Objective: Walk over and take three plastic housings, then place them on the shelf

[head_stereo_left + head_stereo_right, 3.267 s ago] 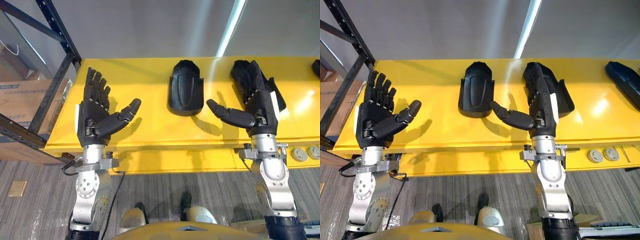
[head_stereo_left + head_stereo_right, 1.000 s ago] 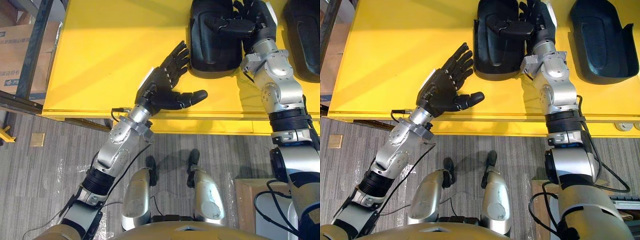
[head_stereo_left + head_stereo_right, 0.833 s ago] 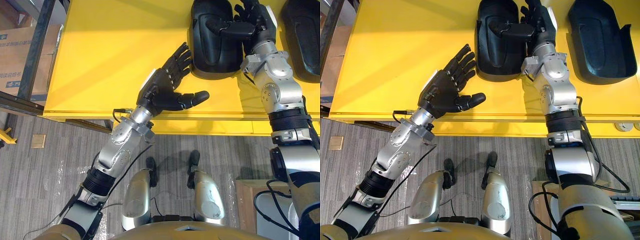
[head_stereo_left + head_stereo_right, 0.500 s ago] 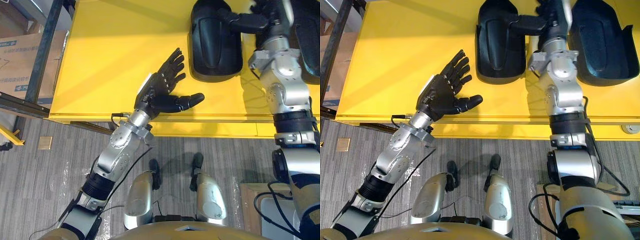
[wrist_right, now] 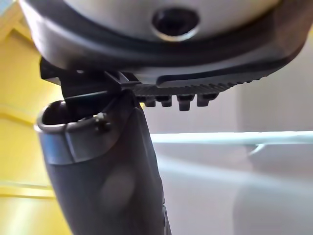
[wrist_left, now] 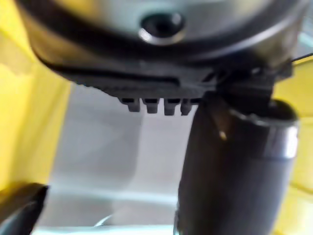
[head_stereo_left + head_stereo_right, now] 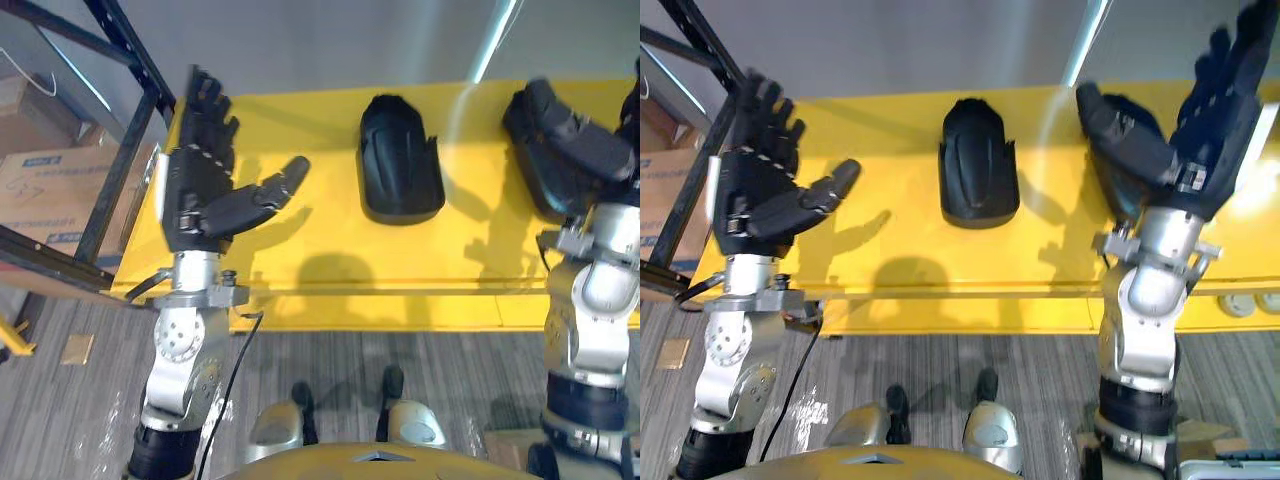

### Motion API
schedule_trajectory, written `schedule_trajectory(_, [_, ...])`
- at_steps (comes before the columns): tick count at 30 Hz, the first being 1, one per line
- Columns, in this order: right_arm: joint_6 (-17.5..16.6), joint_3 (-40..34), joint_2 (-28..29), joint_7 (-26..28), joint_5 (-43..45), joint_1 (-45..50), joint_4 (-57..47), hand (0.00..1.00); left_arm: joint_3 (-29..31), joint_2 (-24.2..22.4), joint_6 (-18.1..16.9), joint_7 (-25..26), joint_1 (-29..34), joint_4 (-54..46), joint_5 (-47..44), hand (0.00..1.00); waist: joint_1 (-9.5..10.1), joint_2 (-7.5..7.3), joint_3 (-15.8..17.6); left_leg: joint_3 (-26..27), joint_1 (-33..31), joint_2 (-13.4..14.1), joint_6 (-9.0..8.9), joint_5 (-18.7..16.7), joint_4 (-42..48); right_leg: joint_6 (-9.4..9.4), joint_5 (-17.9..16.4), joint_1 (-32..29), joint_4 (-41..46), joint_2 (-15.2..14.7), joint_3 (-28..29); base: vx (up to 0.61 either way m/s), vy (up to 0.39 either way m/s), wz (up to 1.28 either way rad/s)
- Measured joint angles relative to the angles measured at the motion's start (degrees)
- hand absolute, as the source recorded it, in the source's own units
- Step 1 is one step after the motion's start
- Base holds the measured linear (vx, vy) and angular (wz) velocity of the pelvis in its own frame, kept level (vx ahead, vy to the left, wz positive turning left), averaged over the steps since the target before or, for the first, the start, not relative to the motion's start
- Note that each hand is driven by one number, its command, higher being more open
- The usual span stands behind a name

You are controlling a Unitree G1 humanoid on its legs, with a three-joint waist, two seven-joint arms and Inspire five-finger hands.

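Both hands up, fingers spread and empty: left hand (image 7: 755, 205) over the yellow table's (image 7: 890, 130) left end, right hand (image 7: 1212, 140) before the right housing (image 7: 540, 190). The middle housing (image 7: 978, 165) lies between them, long axis near-to-far — my right hand, I judge, is nearer.

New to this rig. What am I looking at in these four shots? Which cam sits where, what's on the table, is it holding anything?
This is a humanoid robot with two arms, each ending in a dark fingered hand. The two wide pictures come from a stereo camera on its head, looking down. The two close, dark ones come from a camera on each wrist, looking along that hand. The left hand is raised over the left end of a yellow table, the right hand over its right side. Both have straight fingers and hold nothing. One black plastic housing lies near the table's middle. A second housing lies further right, partly behind the right thumb. A black rack stands at the left.
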Motion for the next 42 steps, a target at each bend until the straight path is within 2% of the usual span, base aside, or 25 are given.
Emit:
schedule_trajectory(5, [-0.07, 1.59, 8.92, 2.01, -0.61, 13.62, -1.3, 1.0, 1.44, -3.52, -6.67, -0.02, 5.22, -2.35, 0.0, 1.0, -0.58, -1.13, -2.47, 2.44, 3.42, 0.01, -0.33, 0.12, -3.13, 0.19, 0.12, 1.83, -1.8, 0.69, 1.82, 0.04, -0.002, -0.21])
schedule_trajectory(8, [0.19, 2.1, 11.16, 0.86, -2.27, 19.33, -1.24, 1.0, 1.36, -4.12, -8.32, -0.07, 7.33, -2.79, -0.02, 1.0, -0.83, -1.33, -3.0, 4.17, 4.4, 0.03, -0.45, 0.07, -4.06, 0.49, 0.35, 1.68, -2.33, 0.87, 3.41, -0.01, 0.002, -0.32])
schedule_trajectory(10, [0.18, 1.62, 11.86, -1.56, -1.98, 22.28, -1.24, 1.0, 1.37, -4.12, -9.05, -0.05, 9.08, -2.76, -0.17, 1.0, -2.16, -1.43, -3.18, 6.25, 5.2, 0.15, -0.62, -0.34, -4.34, 0.65, 0.46, 1.16, -2.33, 1.19, 5.51, -0.03, 0.006, -0.46])
schedule_trajectory(12, [0.03, 0.11, 11.86, -3.14, -1.83, 23.63, -1.24, 1.0, 0.98, -4.06, -9.1, -0.02, 9.44, -2.66, -0.32, 1.0, -2.6, -1.73, -3.56, 8.94, 5.13, 0.5, -0.83, -1.02, -3.59, 0.91, 0.72, -0.32, -2.3, 1.96, 8.3, -0.02, -0.015, -0.69])
schedule_trajectory(15, [-2.21, -1.94, 11.86, -4.21, 1.57, 25.69, -1.13, 1.0, -0.41, -3.88, -9.13, 1.75, 9.6, -1.45, -0.6, 1.0, -4.67, -1.88, -3.65, 13.87, 5.73, 2.01, -1.45, -3.47, -0.52, 0.87, 1.68, -1.48, -2.27, 3.4, 13.39, -0.01, -0.01, -0.88])
schedule_trajectory(17, [-4.31, -3.04, 11.83, -3.48, 4.46, 27.27, -1.08, 1.0, -1.46, -3.79, -9.16, 3.23, 9.49, 0.26, -0.57, 1.0, -6.08, -1.83, -3.76, 16.56, 6.95, 2.9, -1.95, -4.81, 0.57, 0.76, 1.85, -1.56, -2.28, 4.3, 16.14, -0.01, -0.004, -0.91])
schedule_trajectory(19, [-6.95, -4.72, 11.81, -1.89, 6.26, 29.65, -0.9, 1.0, -2.51, -3.62, -9.16, 5.03, 9.01, 2.68, -0.55, 1.0, -8.27, -1.84, -4.59, 19.55, 7.27, 3.6, -2.34, -5.89, 1.44, 0.56, 2.23, -2.77, -2.31, 5.67, 19.35, -0.02, -0.017, -0.74])
schedule_trajectory(22, [-9.32, -5.15, 11.81, 1.22, 11.02, 31.24, -0.29, 1.0, -2.44, -3.21, -9.16, 6.71, 6.82, 4.7, -0.27, 1.0, -8.9, -1.95, -4.59, 20.11, 6.74, 3.34, -1.7, -6.63, 2.95, 0.32, 3.06, -4.44, -2.33, 6.6, 22.51, -0.06, -0.038, -0.67])
schedule_trajectory(23, [-9.53, -4.34, 11.77, 3.19, 12.63, 31.02, 0.53, 1.0, -2.12, -2.95, -9.16, 7.94, 6.74, 4.73, -0.13, 1.0, -8.49, -1.97, -4.61, 16.78, 6.18, 3.16, -0.49, -7.32, 4.54, 0.21, 3.37, -5.06, -2.34, 7.26, 24.94, -0.09, -0.051, -1.01])
schedule_trajectory(24, [-10.07, -2.61, 11.59, 5.39, 13.72, 30.44, 2.13, 1.0, -1.41, -2.72, -9.16, 9.21, 6.8, 4.66, 0.22, 1.0, -7.82, -1.88, -4.57, 10.55, 4.88, 2.92, 1.93, -8.74, 7.16, -0.45, 3.25, -5.53, -2.34, 8.02, 27.49, -0.07, -0.044, -1.09])
schedule_trajectory(25, [-10.09, -1.53, 11.42, 6.35, 13.52, 30.03, 3.12, 1.0, -0.91, -2.72, -9.16, 9.94, 6.9, 4.61, 0.49, 1.0, -7.49, -1.82, -4.56, 6.73, 4.27, 2.38, 3.52, -9.75, 8.51, -0.67, 3.13, -5.67, -2.33, 8.42, 28.89, -0.11, -0.007, -1.3])
schedule_trajectory(26, [-10.11, 0.74, 10.37, 7.7, 12.77, 28.52, 5.28, 1.0, 0.05, -2.86, -9.16, 11.39, 7.77, 3.88, 1.8, 1.0, -5.86, -1.29, -4.49, -1.64, 3.25, 0.98, 5.74, -12.35, 10.52, -1.22, 2.8, -6.37, -2.14, 9.15, 31.76, -0.1, 0.066, -1.4])
schedule_trajectory(27, [-10.1, 2.64, 8.55, 8.1, 11.3, 26.87, 6.79, 1.0, 0.78, -2.81, -9.16, 11.56, 8.6, 2.9, 2.0, 1.0, -4.29, 0.09, -4.51, -7.27, 2.81, 0.02, 5.71, -14.03, 11.32, -1.54, 2.58, -7.06, -2.16, 10.37, 33.24, -0.15, 0.13, -1.67])
schedule_trajectory(28, [-10.05, 4.68, 6.39, 8.7, 9.71, 25.24, 7.79, 1.0, 1.46, -2.85, -9.16, 11.2, 9.25, 1.89, 1.94, 1.0, -3.09, 1.39, -4.69, -11.05, 2.64, -0.05, 4.84, -15.9, 11.12, -1.55, 2.59, -8.12, -2.17, 11.3, 33.41, -0.16, 0.154, -1.33])
schedule_trajectory(29, [-9.91, 6.78, 4.46, 8.95, 8.21, 23.35, 8.36, 1.0, 2.09, -2.77, -9.16, 10.48, 9.62, 1.15, 1.94, 1.0, -2.54, 2.3, -4.92, -11.55, 1.69, -0.18, 3.85, -16.94, 11.46, -1.43, 2.67, -9.24, -2.09, 11.81, 33.3, -0.18, 0.12, -0.89])
schedule_trajectory(30, [-9.6, 9.0, 2.85, 8.66, 6.59, 21.12, 8.35, 1.0, 2.11, -2.68, -9.14, 8.93, 9.47, 1.08, 1.95, 1.0, -1.95, 2.7, -4.55, -10.54, 1.04, 0.02, 3.69, -16.9, 11.79, -1.26, 2.88, -11.39, 1.47, 11.86, 32.77, -0.12, 0.065, -0.32])
schedule_trajectory(31, [-8.37, 11.04, 1.58, 7.35, 6.45, 18.33, 8.19, 1.0, 1.86, -2.3, -9.14, 7.33, 9.53, 0.97, 1.95, 1.0, -1.94, 1.75, -3.3, -10.64, 1.12, -1.46, 3.37, -16.97, 13.41, -0.25, 3.4, -12.54, 5.0, 11.04, 32.22, -0.1, 0.07, -0.01])
schedule_trajectory(33, [-6.25, 12.21, 0.37, 4.95, 6.6, 15.61, 8.36, 1.0, 0.82, -2.06, -9.14, 5.24, 9.83, 1.14, 1.74, 1.0, -0.92, 2.01, -2.08, -11.58, -0.28, -1.92, 2.69, -17.52, 16.62, 0.86, 3.98, -12.92, 5.91, 11.08, 32.03, -0.09, 0.119, 0.09])
schedule_trajectory(34, [-5.87, 12.24, 1.2, 3.74, 7.2, 15.56, 8.33, 1.0, 0.86, -2.08, -9.16, 4.59, 9.91, 1.13, 1.7, 1.0, -0.07, 1.45, -1.48, -11.72, -0.6, -2.4, 2.58, -17.59, 17.29, 1.49, 4.52, -13.26, 6.04, 10.8, 32.44, -0.06, 0.094, 0.0])
schedule_trajectory(35, [-5.63, 12.23, 2.15, 3.48, 7.82, 15.99, 8.34, 1.0, 0.97, -2.09, -9.18, 4.56, 10.17, 1.13, 1.7, 1.0, -0.02, 1.03, -1.05, -11.68, -0.41, -2.66, 2.58, -17.59, 17.23, 1.75, 4.79, -13.18, 6.06, 10.63, 32.68, -0.06, 0.078, -0.15])
schedule_trajectory(38, [-5.77, 12.18, 9.68, 4.82, 10.17, 24.2, 7.95, 1.0, 0.9, -2.83, -9.3, 4.51, 14.24, 1.13, 1.73, 1.0, -0.6, -1.24, 1.72, -8.89, 3.52, -2.9, 3.04, -18.0, 17.07, 2.69, 5.41, -10.43, 6.04, 10.58, 32.81, -0.08, 0.045, -0.49])
schedule_trajectory(39, [-6.1, 12.05, 11.91, 7.25, 11.8, 27.99, 7.93, 1.0, 1.02, -2.74, -9.4, 4.91, 16.13, 1.12, 2.02, 1.0, -0.51, -2.25, 2.89, -7.0, 4.77, -2.54, 3.26, -18.09, 17.21, 2.4, 4.75, -9.56, 5.46, 9.86, 31.56, -0.21, 0.018, -0.76])
schedule_trajectory(40, [-6.14, 11.59, 12.17, 9.41, 12.9, 29.46, 7.96, 1.0, 1.26, -2.75, -9.39, 6.03, 17.12, 1.37, 2.03, 1.0, -1.01, -2.6, 4.09, -4.89, 5.15, -2.31, 3.74, -17.85, 17.21, -0.61, 2.29, -10.37, 6.13, 7.89, 24.8, -0.22, 0.012, -0.91])
schedule_trajectory(41, [-6.19, 11.33, 11.98, 10.74, 14.41, 29.19, 7.95, 1.0, 1.55, -2.72, -9.34, 6.47, 17.35, 1.4, 2.02, 1.0, -0.64, -2.15, 4.36, -3.09, 4.85, -1.79, 4.1, -17.62, 17.15, -1.52, 1.18, -11.83, 7.4, 6.61, 21.86, -0.23, 0.023, -1.11])
schedule_trajectory(42, [-6.85, 11.58, 11.22, 12.48, 16.99, 27.01, 7.97, 1.0, 2.82, -2.78, -9.25, 6.67, 17.16, 1.42, 1.99, 1.0, 0.2, -2.22, 4.33, 0.0, 4.06, -1.2, 4.47, -17.13, 17.19, -2.58, 0.09, -15.17, 13.52, 4.31, 16.05, -0.2, 0.012, -1.09])
